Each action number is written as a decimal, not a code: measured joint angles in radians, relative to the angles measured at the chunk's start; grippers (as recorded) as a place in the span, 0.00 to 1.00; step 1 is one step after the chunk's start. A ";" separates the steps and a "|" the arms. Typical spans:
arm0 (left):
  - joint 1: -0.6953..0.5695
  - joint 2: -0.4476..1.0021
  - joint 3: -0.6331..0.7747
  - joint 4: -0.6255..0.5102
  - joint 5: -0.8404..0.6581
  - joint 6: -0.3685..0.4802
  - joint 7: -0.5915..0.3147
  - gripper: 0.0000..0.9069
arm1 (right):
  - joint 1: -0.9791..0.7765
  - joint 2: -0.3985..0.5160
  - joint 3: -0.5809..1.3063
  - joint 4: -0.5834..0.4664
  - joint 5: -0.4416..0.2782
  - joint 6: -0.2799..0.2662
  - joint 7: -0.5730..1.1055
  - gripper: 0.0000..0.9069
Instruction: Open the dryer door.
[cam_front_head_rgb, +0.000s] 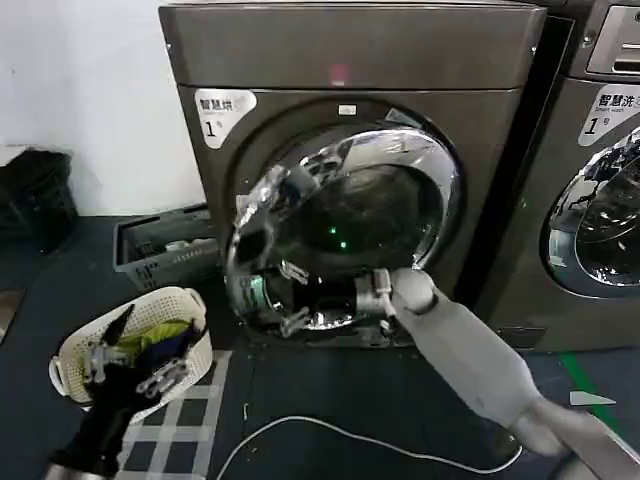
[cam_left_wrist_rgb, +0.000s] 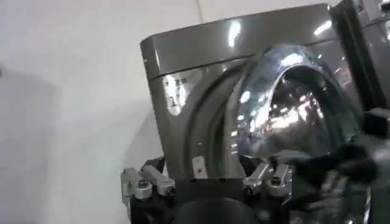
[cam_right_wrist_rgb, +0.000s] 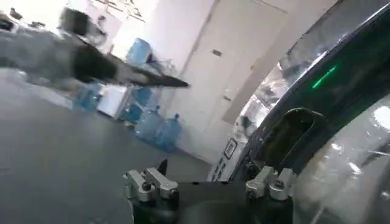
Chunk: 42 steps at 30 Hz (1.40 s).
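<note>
The right end effector (cam_front_head_rgb: 290, 297), fingers spread, reached inside the lower edge of the dryer door (cam_front_head_rgb: 340, 225), which stood partly ajar from the machine front. The slick chrome ring looked rigid and hinged, best pulled by its rim. The left end effector (cam_front_head_rgb: 130, 372) hung open above a laundry basket (cam_front_head_rgb: 70, 360).

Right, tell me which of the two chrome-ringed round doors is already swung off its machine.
The dryer door on the left-hand grey machine: its chrome ring tilts out from the front, with the right gripper at its lower edge. The neighbouring machine's round door sits flush.
</note>
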 joint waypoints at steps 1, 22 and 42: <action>-0.005 0.001 -0.001 0.001 -0.002 0.003 0.001 1.00 | -0.009 -0.009 0.009 0.014 0.008 0.000 -0.015 1.00; -0.066 0.099 0.002 0.024 -0.055 0.040 0.058 1.00 | -0.243 -0.137 0.319 0.247 0.032 0.020 -0.263 1.00; -0.129 0.177 0.078 0.073 -0.067 0.036 0.098 1.00 | -0.452 -0.209 0.578 0.310 0.045 0.008 -0.258 1.00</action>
